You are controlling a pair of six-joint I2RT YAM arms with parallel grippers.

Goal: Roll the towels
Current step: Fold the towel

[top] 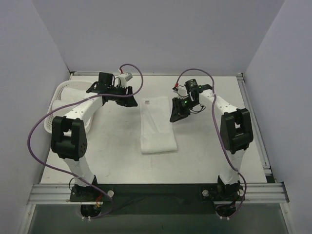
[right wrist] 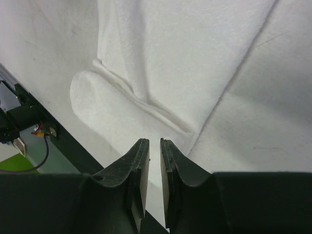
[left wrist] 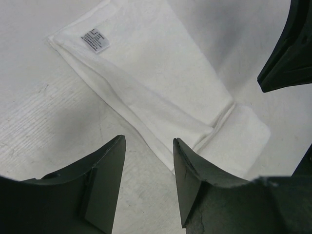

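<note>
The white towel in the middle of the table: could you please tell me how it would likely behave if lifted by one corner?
The towel would probably droop limply: it lies flat with soft creases and one end folded over. Its nubbly terry surface suggests it would drag rather than slide when pushed, likely bunching.

I see bare table (left wrist: 44, 126) under and between parted left gripper (left wrist: 148, 141) jaws: free passage. Towel (left wrist: 156, 73) just ahead of them. Right gripper (top: 173, 117) blocks beyond towel, only slit between its jaws. Basket (top: 57, 95) well behind left jaws, beside arm.
</note>
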